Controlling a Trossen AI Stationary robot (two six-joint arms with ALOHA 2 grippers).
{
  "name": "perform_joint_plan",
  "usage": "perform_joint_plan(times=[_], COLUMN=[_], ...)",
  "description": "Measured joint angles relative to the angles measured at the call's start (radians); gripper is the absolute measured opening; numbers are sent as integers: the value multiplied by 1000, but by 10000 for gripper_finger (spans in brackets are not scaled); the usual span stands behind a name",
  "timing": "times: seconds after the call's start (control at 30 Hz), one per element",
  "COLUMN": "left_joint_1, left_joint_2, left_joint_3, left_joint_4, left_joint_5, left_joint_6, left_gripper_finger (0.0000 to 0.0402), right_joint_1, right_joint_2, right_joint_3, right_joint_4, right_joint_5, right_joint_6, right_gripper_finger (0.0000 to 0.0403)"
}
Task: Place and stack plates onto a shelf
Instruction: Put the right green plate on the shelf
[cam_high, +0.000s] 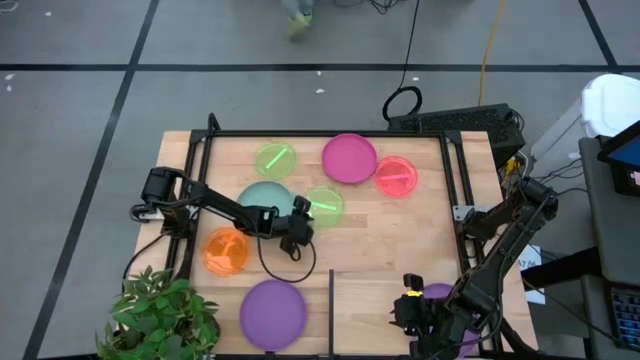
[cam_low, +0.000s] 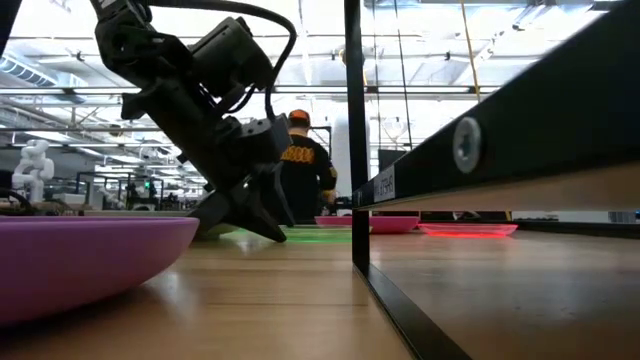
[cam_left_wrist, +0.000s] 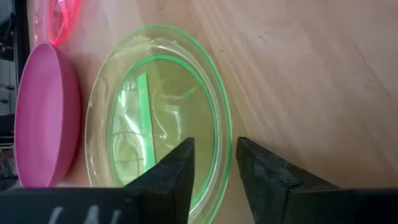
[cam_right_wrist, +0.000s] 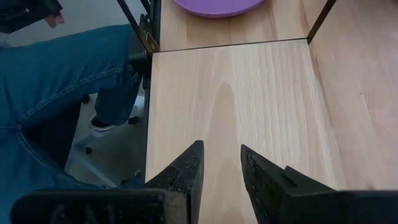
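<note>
Reaching across the middle of the table, the left gripper (cam_high: 303, 215) is straddling the near rim of a small green plate (cam_high: 324, 205); in the left wrist view its two dark fingers (cam_left_wrist: 171, 177) are sitting on either side of that translucent rim with a narrow gap between them, and whether they are already pinching the rim cannot be told. Taking this green plate (cam_left_wrist: 158, 118) as the landmark: a pale teal plate (cam_high: 262, 197) is lying just beside it on the left arm's side, partly under the arm; a magenta plate (cam_high: 349, 158) is resting just beyond it, toward the far edge, and a red-pink plate (cam_high: 396, 176) is lying beside that one, farther toward the right arm. A second green plate (cam_high: 276, 159) is sitting beyond the teal one, an orange plate (cam_high: 226, 250) is lying nearer the front on the left arm's side, and a purple plate (cam_high: 272, 313) is resting at the front edge, well apart from the landmark.

The shelf (cam_right_wrist: 236, 106) is lying at the front, on the right arm's side of the purple plate, edged by a thin black divider bar (cam_high: 331, 310). The right gripper (cam_right_wrist: 221, 168) is hovering over the bare shelf panel with its fingers slightly apart, gripping nothing. A potted plant (cam_high: 160, 315) is standing at the front left corner.
</note>
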Motion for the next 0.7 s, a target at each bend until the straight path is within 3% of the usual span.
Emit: perform_joint_plan(times=[0.33, 0.7], left_joint_1=[2, -5], left_joint_2=[-2, -29], left_joint_3=[-3, -5], left_joint_4=[-4, 7], left_joint_5=[12, 11], left_joint_6=[21, 35], left_gripper_finger=[26, 8], right_joint_1=[0, 0], right_joint_2=[0, 0], right_joint_3=[0, 0], right_joint_4=[2, 13], right_joint_5=[0, 0], right_joint_6=[3, 3], right_gripper_finger=[89, 89])
